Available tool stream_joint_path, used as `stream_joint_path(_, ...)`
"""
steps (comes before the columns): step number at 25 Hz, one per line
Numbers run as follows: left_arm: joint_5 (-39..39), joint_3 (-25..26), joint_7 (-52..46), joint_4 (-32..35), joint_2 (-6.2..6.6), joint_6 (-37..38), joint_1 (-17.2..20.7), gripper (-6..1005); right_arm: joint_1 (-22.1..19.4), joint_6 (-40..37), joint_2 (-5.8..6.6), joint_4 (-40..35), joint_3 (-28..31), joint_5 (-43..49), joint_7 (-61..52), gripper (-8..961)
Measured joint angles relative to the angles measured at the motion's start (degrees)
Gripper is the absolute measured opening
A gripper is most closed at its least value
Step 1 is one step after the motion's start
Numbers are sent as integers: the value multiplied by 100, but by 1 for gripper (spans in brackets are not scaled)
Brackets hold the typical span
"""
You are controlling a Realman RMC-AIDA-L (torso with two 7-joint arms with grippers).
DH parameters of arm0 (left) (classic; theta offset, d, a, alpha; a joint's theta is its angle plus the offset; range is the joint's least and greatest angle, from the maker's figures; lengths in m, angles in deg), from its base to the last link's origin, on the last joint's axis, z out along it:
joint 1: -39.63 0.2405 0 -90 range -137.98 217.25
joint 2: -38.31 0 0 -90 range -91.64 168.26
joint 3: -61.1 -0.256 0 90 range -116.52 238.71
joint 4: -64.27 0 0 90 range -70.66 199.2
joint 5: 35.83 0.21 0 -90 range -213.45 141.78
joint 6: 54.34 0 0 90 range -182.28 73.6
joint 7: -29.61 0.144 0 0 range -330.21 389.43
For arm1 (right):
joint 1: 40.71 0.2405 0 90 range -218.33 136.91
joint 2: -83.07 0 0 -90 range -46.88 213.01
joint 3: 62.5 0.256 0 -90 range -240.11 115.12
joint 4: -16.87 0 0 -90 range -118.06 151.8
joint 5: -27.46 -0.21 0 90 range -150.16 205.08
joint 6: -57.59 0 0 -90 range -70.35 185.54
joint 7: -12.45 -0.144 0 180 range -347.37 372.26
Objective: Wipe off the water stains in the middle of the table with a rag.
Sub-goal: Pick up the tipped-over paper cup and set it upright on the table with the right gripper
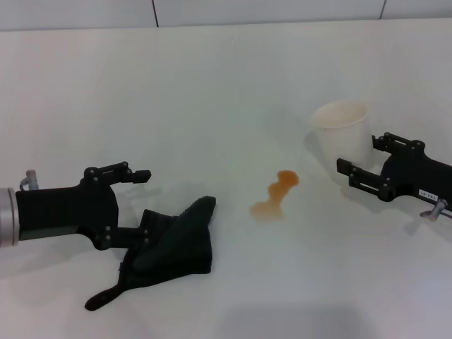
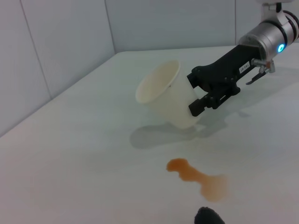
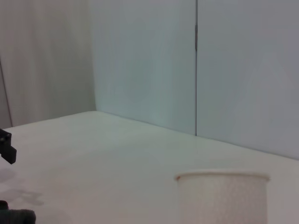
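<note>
Head view: left gripper (image 1: 145, 205) spread wide, lower finger touching rag (image 1: 173, 244) on table (image 1: 212, 106); water stains (image 1: 275, 193) between it and right gripper (image 1: 361, 162), closed on paper cup (image 1: 345, 131).
Left wrist view: stains (image 2: 198, 178) near cup (image 2: 166, 95).
Right wrist view: cup (image 3: 222, 198) close ahead.

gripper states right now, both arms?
Left gripper: open, fingers spread, lower one touching the rag; nothing gripped.
Right gripper: closed on the paper cup.

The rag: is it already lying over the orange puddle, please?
No, the rag lies apart from the water stains, by the left gripper.
</note>
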Motion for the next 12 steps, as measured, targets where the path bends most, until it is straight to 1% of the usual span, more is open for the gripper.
stream_joint_path(12, 0, -1, 0, -1, 0, -7, -19, 819, 5, 102, 0, 185, 48, -3, 10, 654)
